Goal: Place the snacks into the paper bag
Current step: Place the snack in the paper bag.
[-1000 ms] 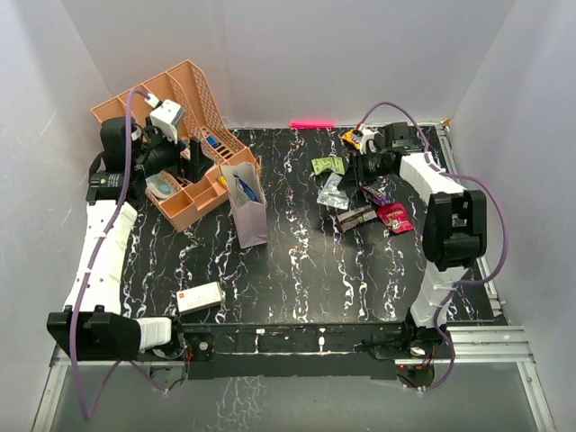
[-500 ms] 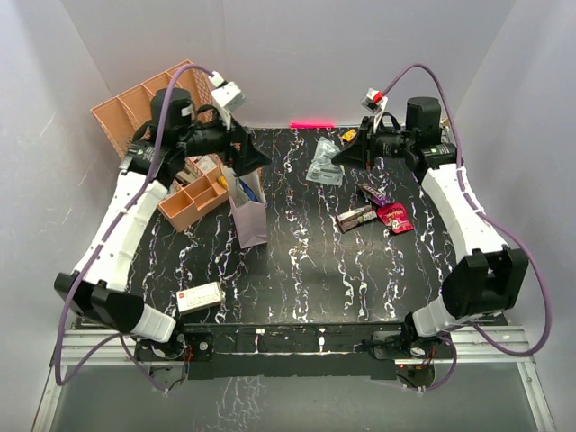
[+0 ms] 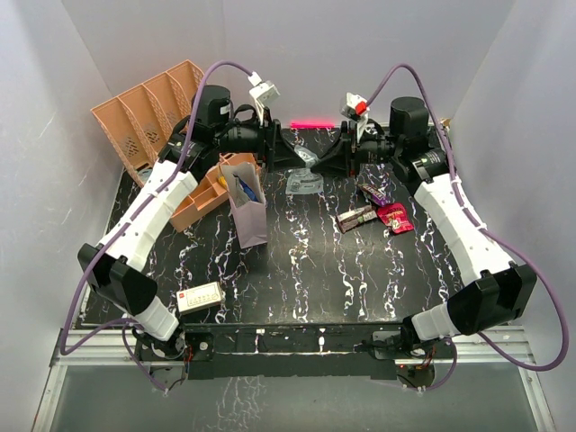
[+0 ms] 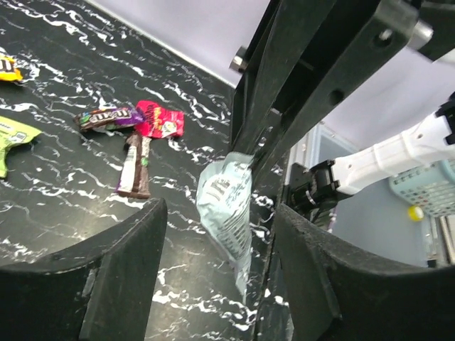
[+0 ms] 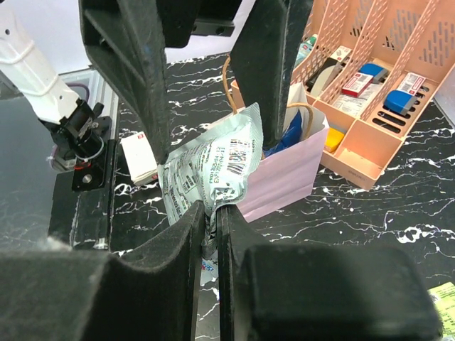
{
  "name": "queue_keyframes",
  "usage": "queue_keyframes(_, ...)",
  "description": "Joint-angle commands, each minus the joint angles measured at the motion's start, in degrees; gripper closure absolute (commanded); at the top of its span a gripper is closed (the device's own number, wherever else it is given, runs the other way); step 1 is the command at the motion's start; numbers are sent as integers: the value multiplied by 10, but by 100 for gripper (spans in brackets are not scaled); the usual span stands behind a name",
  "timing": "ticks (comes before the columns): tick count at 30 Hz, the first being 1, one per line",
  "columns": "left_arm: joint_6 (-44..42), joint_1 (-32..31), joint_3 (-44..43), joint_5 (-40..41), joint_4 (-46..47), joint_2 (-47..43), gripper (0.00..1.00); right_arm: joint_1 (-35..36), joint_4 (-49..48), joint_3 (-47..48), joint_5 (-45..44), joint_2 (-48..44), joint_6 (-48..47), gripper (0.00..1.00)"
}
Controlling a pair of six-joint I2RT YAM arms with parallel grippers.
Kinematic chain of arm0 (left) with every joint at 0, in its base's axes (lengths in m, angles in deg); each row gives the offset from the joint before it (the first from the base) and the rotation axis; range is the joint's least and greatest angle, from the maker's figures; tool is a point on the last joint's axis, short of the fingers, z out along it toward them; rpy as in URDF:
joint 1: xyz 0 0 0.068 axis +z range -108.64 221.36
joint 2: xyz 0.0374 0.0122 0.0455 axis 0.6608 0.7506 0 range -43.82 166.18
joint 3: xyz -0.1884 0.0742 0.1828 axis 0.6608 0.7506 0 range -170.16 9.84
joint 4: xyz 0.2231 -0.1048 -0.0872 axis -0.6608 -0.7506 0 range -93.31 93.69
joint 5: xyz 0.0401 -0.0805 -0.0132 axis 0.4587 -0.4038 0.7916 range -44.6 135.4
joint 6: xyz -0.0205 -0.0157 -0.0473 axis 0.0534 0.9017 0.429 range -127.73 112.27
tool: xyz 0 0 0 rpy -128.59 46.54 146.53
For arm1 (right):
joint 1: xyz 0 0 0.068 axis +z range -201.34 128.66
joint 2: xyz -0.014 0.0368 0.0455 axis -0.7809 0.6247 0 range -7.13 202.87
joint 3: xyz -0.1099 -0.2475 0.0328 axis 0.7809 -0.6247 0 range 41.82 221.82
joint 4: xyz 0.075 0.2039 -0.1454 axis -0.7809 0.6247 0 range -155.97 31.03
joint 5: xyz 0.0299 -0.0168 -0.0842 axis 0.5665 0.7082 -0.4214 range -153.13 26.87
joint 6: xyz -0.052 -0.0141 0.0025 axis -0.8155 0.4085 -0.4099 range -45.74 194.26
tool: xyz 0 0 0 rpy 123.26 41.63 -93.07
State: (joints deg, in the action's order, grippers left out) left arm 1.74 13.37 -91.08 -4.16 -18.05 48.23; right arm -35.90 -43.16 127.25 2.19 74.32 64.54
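Observation:
My right gripper (image 3: 321, 169) is shut on a silver snack packet (image 3: 304, 181) and holds it in the air, right of the paper bag (image 3: 248, 214). In the right wrist view the packet (image 5: 207, 165) hangs from the shut jaws (image 5: 213, 210) in front of the mauve bag (image 5: 286, 174). My left gripper (image 3: 290, 157) is open, its fingers on either side of the packet (image 4: 226, 207). Something blue (image 3: 245, 186) pokes out of the bag. A red packet (image 3: 396, 218), a dark brown wrapper (image 3: 356, 218) and a purple-brown one (image 3: 373, 192) lie at the right.
A peach slotted organiser (image 3: 148, 112) stands at the back left, with a peach tray part (image 3: 202, 196) beside the bag. A white box with a red mark (image 3: 200, 296) lies near the front left. A green wrapper (image 4: 11, 135) lies on the table in the left wrist view.
Both arms have swung to the middle of the table. The right gripper has carried the silver packet left towards the bag. The left gripper has left the organiser and reached the packet.

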Motion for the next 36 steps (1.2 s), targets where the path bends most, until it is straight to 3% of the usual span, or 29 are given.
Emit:
queue_keyframes(1, 67, -1, -7, -46, 54, -10, 42, 9, 6, 20, -1, -10, -32, 86)
queue_keyframes(17, 92, -1, 46, -56, 93, -25, 88, 24, 12, 6, -16, -15, -43, 85)
queue_keyframes(22, 62, -1, 48, -52, 76, -36, 100, 24, 9, -12, -35, -30, -40, 69)
queue_keyframes(26, 19, 0, 33, -45, 39, -48, 100, 24, 29, -27, -68, -45, -61, 36)
queue_keyframes(28, -11, 1, 16, -31, 9, -53, 100, 24, 36, -38, -96, -56, -72, 27)
queue_keyframes(36, -184, 26, -30, 71, -145, -98, 100, 16, 52, -84, -195, -91, -99, 19)
